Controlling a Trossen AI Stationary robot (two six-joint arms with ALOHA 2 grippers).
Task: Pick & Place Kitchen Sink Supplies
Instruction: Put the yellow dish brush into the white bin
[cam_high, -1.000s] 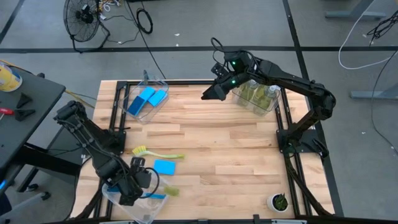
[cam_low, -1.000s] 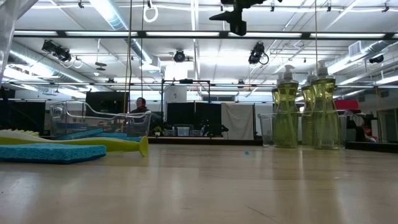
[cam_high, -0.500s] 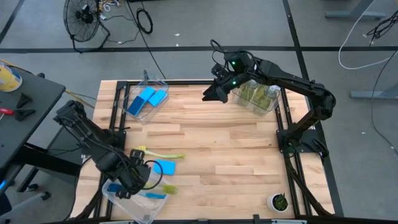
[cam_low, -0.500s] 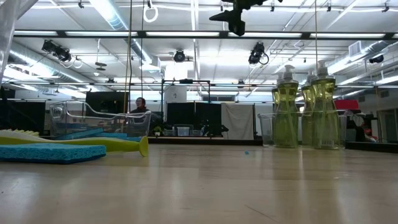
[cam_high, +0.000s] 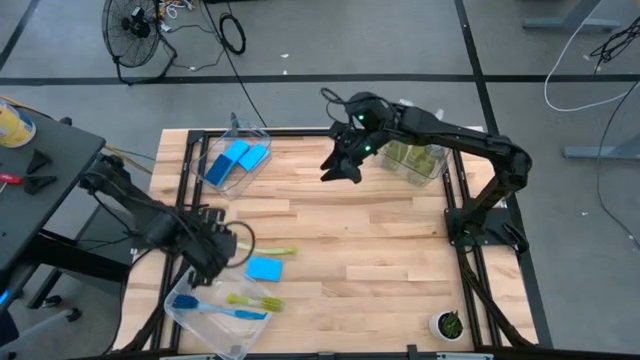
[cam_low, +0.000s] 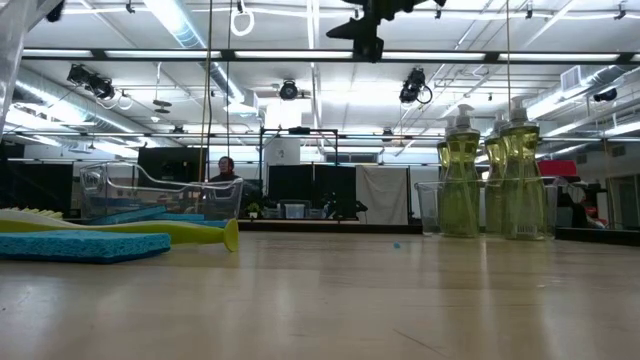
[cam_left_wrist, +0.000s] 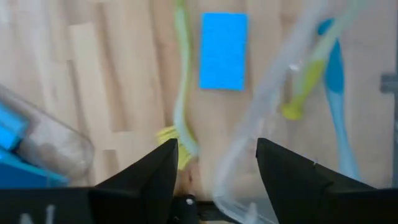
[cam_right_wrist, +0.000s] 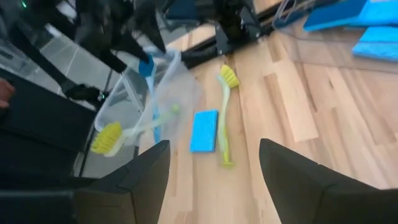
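My left gripper (cam_high: 218, 255) (cam_left_wrist: 214, 146) hangs open over the table's near left, beside the bristle end of a yellow-green dish brush (cam_high: 262, 250) (cam_left_wrist: 180, 93) that lies flat on the wood. A blue sponge (cam_high: 264, 268) (cam_left_wrist: 222, 51) lies flat just near of that brush. My right gripper (cam_high: 330, 172) (cam_right_wrist: 213, 143) is open in the air at the far middle, left of a clear bin (cam_high: 437, 165) holding soap bottles (cam_low: 460, 180). Neither gripper has anything between its fingers.
A clear bin (cam_high: 185, 318) at the near-left corner holds a blue brush (cam_high: 215, 307) and a yellow-green brush (cam_high: 255, 300). Another clear bin (cam_high: 243, 178) at the far left holds blue sponges (cam_high: 238, 156). A small potted plant (cam_high: 448, 323) stands near right. Bare wood lies across the middle.
My left gripper has risen from over the near-left bin and gone toward the far edge, ending beside the brush on the table. My right gripper has gone a little toward the near edge and has rolled.
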